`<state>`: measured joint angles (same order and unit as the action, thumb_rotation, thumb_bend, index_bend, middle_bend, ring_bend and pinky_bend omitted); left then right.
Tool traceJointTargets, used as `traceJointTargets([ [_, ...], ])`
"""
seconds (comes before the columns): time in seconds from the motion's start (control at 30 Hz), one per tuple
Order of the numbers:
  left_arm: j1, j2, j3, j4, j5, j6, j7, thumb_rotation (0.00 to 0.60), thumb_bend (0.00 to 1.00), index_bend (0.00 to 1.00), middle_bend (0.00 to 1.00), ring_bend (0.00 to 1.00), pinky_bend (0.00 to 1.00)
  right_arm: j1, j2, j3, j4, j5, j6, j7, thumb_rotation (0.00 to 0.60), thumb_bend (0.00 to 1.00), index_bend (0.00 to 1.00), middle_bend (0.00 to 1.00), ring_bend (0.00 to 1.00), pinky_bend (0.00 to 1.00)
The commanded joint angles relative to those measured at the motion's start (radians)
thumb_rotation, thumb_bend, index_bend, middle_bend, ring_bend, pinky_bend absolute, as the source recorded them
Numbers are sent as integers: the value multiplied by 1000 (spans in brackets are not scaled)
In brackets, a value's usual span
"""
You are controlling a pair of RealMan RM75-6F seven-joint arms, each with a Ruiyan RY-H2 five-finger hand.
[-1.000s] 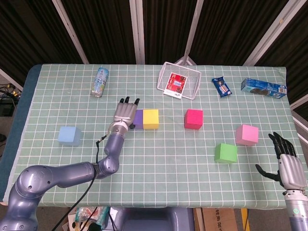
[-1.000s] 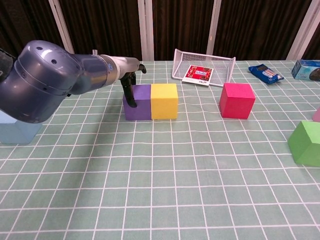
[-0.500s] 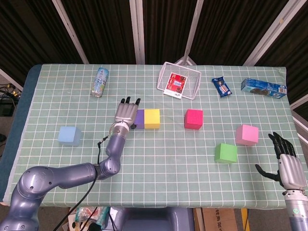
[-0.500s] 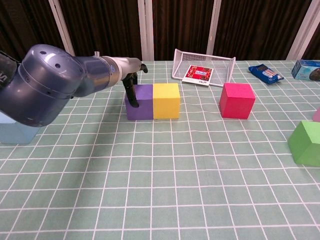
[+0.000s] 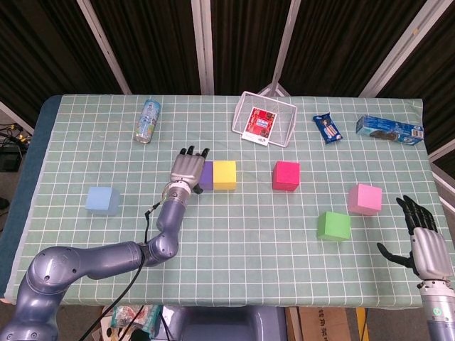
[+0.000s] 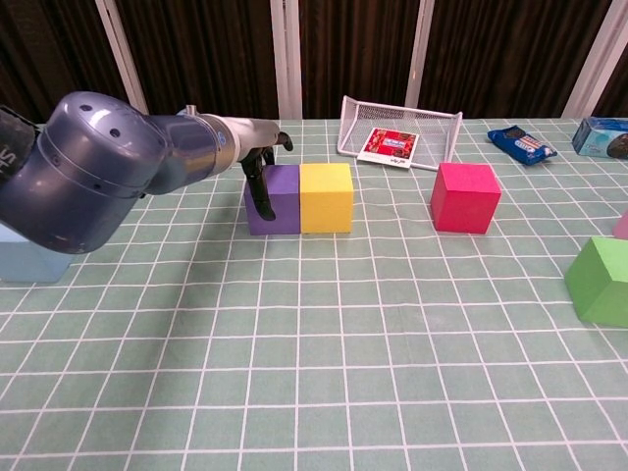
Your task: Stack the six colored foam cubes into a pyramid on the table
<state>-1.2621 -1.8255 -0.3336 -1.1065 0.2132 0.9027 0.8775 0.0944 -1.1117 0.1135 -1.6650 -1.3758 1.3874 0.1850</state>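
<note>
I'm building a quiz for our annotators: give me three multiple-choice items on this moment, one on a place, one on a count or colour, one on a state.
1. Which cube touches the purple cube?
A. yellow
B. red
C. green

2. How many cubes are stacked on another?
A. two
B. one
C. none

3. The right hand is:
A. holding the pink cube
B. open, holding nothing
C. pressing the green cube

Answers:
1. A: the yellow cube sits flush against it.
2. C: every cube rests directly on the table.
3. B: its fingers are spread, clear of the pink cube.

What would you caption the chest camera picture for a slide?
Left hand touches the purple cube, which sits flush against the yellow cube.
</note>
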Motion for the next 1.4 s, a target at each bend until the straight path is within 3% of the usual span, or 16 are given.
traceJointTargets([
  [0.03, 2, 2, -2, -3, -2, 1, 3, 600, 133, 0, 151, 3, 103, 0, 0, 0, -1, 0, 0, 0, 600, 244, 0, 0, 0, 0],
  [0.43, 25, 57, -5, -79, -4, 35, 18, 600, 54, 0, 20, 0, 98, -1, 1, 0, -2, 1, 0, 1, 600, 244, 0, 0, 0, 0],
  [0.73, 83, 183, 4, -293, 49, 109, -9, 600, 46, 0, 8, 0, 96, 0, 2, -2, -2, 6, -5, -13, 600, 244, 0, 0, 0, 0],
  [1.07, 273, 401, 55, -703, 362, 337, -191, 600, 46, 0, 8, 0, 75, 0, 3, -3, -4, 16, -4, -60, 600, 243, 0, 0, 0, 0],
  [1.13, 342, 446, 91, -798, 450, 418, -237, 600, 46, 0, 8, 0, 72, 2, 4, 0, -7, 22, -5, -75, 600, 244, 0, 0, 0, 0],
  [1.27, 419, 488, 148, -874, 554, 504, -270, 600, 46, 0, 8, 0, 61, 4, 10, 7, -25, 38, -9, -86, 600, 244, 0, 0, 0, 0],
  [1.4, 523, 548, 236, -945, 693, 616, -292, 600, 46, 0, 7, 0, 50, 23, 31, 24, -62, 59, -27, -127, 600, 243, 0, 0, 0, 0],
])
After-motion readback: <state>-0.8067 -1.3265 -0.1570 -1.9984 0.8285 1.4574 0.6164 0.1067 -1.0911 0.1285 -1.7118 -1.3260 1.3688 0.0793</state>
